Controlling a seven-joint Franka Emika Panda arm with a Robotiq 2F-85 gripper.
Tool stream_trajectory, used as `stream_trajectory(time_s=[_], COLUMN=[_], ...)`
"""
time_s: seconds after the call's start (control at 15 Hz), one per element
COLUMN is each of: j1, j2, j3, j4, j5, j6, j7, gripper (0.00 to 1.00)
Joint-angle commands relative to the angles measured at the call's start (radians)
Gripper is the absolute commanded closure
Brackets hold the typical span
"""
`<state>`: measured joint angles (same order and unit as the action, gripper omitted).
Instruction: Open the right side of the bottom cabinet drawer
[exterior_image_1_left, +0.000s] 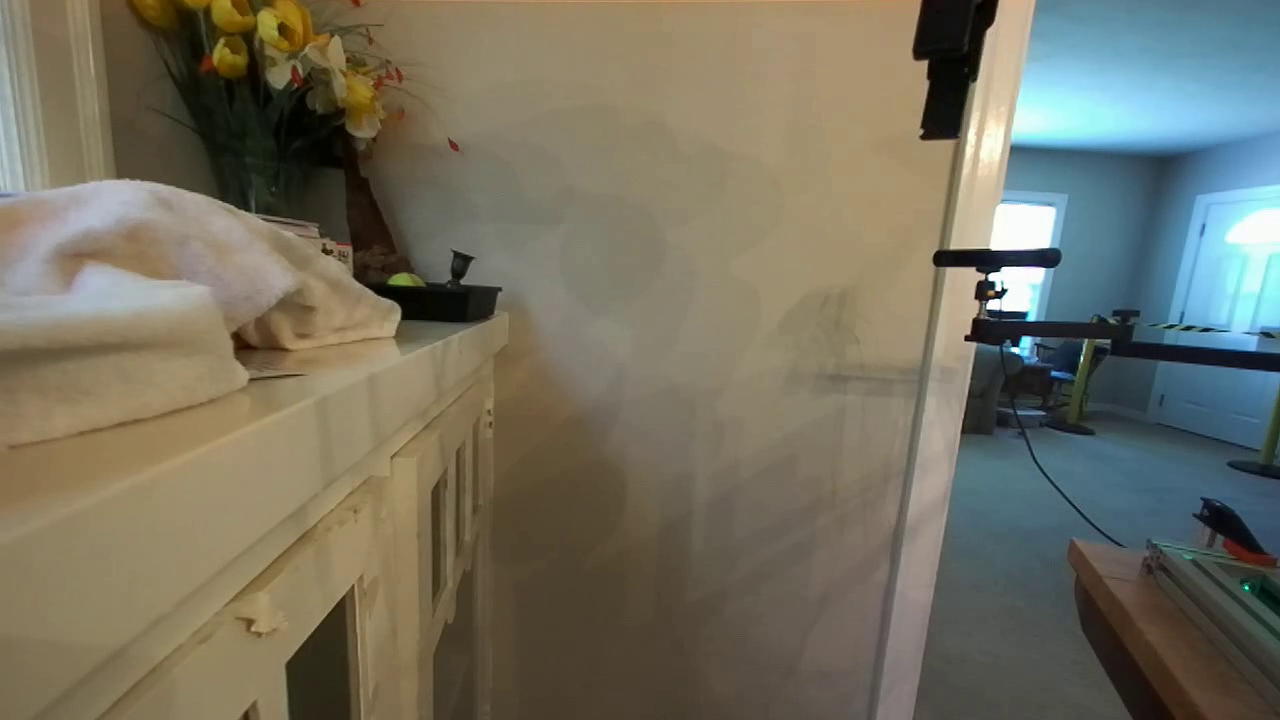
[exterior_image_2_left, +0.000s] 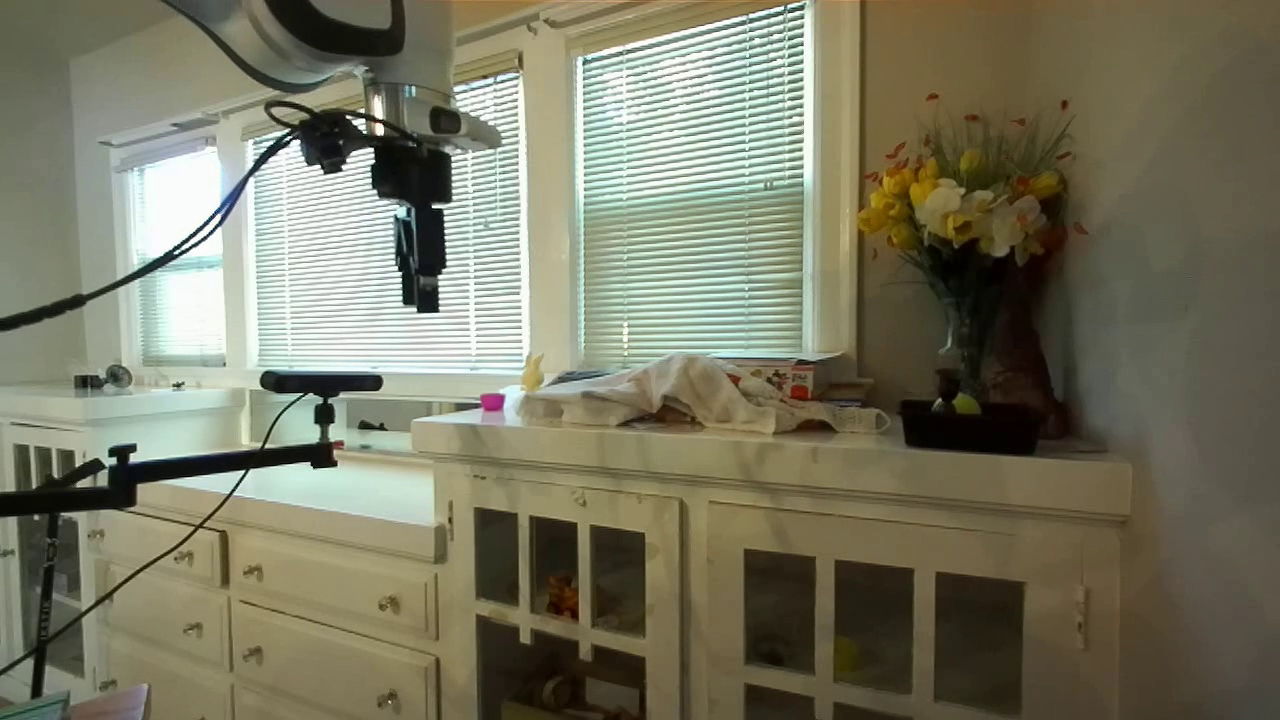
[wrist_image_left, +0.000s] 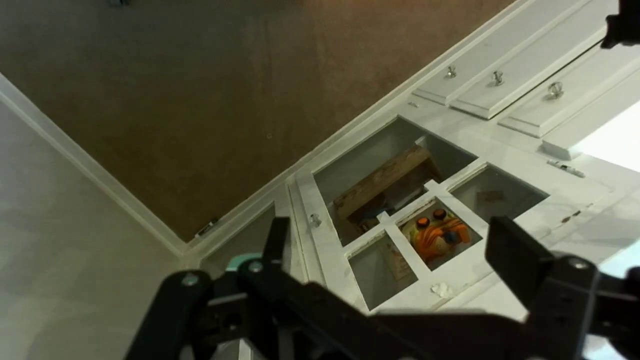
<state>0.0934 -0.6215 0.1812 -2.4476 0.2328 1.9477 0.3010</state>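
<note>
hanging — claw (wrist_image_left: 387, 222), jaws apart | towel (exterior_image_2_left: 690, 390) rumpled on white countertop (exterior_image_2_left: 780, 466) | window blinds (exterior_image_2_left: 690, 200) lowered

Counter (exterior_image_1_left: 260, 460): near end cut off in an exterior view. Box (exterior_image_2_left: 788, 378), on counter: partly hidden behind towel (exterior_image_2_left: 690, 395). Cabinet (exterior_image_2_left: 695, 600), below counter: base cut off in both exterior views. Yellow item (exterior_image_2_left: 847, 656), below counter, inside cabinet: too dim to identify. Arm (exterior_image_2_left: 425, 50), higher than counter: cut off by top edge. Gripper (wrist_image_left: 390, 240), higher than counter: blurred in wrist view.
</note>
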Motion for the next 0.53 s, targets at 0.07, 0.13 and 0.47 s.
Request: stream_trajectory(time_s=[0.07, 0.13, 0.47], j1=[-0.019, -0.021, -0.060], j2=[-0.028, -0.026, 0.023], j3=[0.021, 0.019, 0.013], j4=[-0.107, -0.128, -0.227], j5=[-0.049, -0.054, -0.090], j6=[0.216, 0.268, 0.499], j7=[0.003, 0.003, 0.011], gripper=[0.00, 0.00, 0.00])
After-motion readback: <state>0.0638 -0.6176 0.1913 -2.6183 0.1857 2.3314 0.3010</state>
